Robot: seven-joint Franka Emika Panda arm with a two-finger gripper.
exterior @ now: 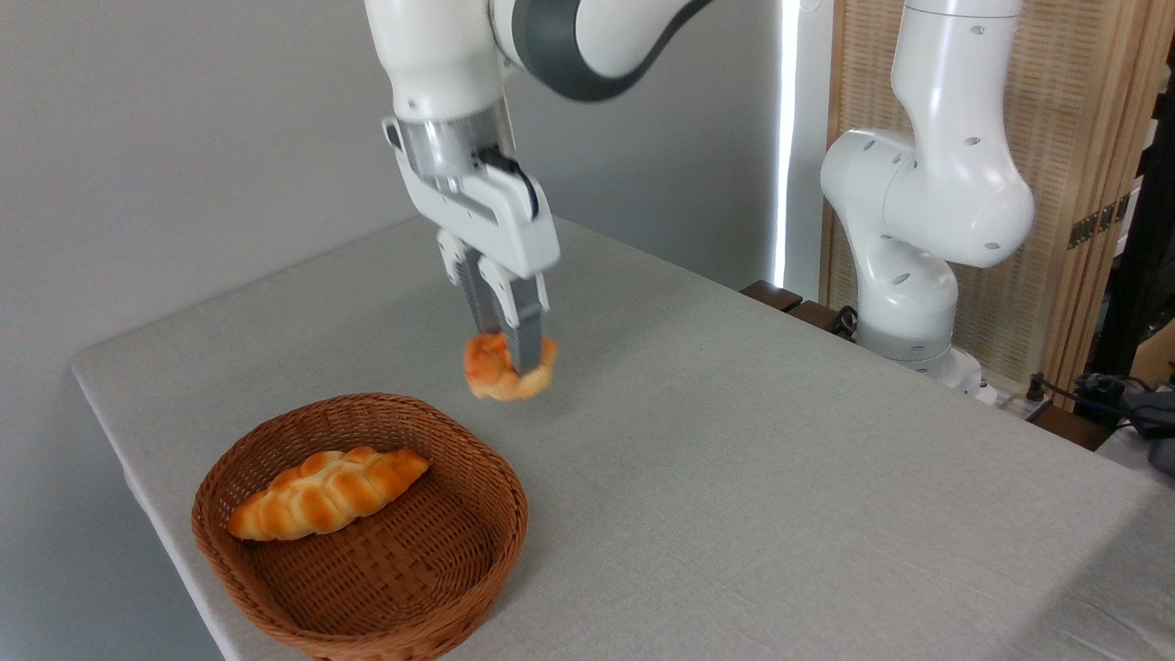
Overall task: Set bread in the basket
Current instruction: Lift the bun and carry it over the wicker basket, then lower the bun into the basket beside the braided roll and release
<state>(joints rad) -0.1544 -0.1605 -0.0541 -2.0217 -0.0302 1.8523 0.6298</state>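
Note:
A small golden-orange bun, the bread, hangs in the air above the table, just beyond the basket's far right rim. My gripper is shut on it from above, one grey finger crossing its front. The round brown wicker basket stands on the table at the lower left, below and to the left of the bun.
A long braided golden loaf lies inside the basket toward its left side. The grey table runs back to a grey wall; its left edge passes close by the basket. The arm's white base rises at the far right edge.

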